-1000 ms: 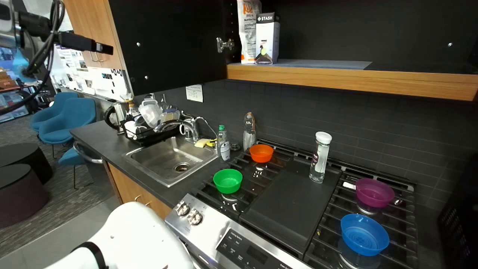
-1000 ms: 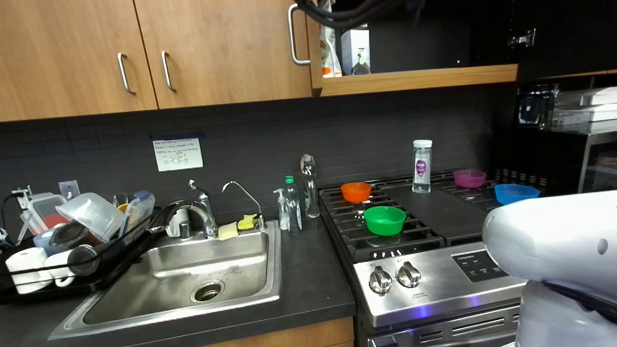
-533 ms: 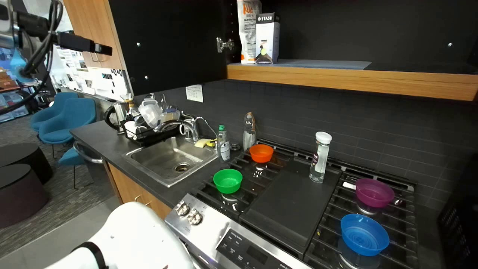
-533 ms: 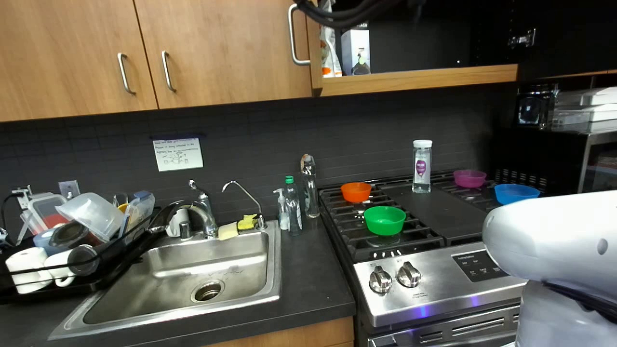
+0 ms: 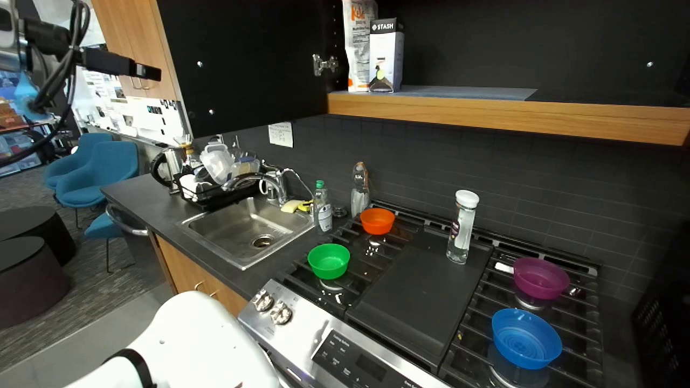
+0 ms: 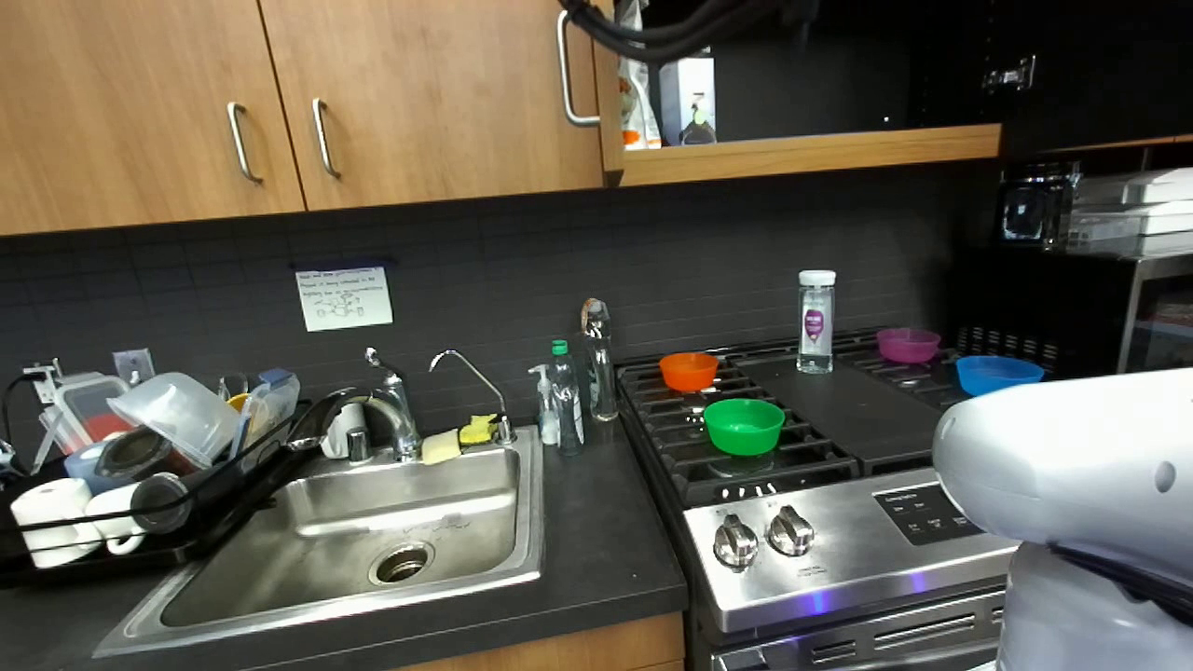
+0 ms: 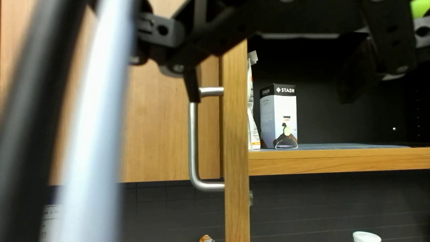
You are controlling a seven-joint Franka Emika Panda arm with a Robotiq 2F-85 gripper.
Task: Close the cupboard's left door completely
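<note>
In the wrist view we see the left door (image 7: 237,141) edge-on between the fingers of the tool (image 7: 269,101). Left of the door, its handle (image 7: 193,141) (overlapped by one fingertip, contact unclear) obstructs; right of the door, past a box (image 7: 285,111), the cupboard (image 7: 329,124) leaves room.

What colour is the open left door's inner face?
Black; the left door's inner face shows best in an exterior view.

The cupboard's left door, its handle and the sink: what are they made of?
Left door: smooth wood or wood-look laminate; its brown edge shows grain. Handle: looks like satin silver metal; it's softly shiny. Sink: probably satin stainless steel; grey with bright streaks.
</note>
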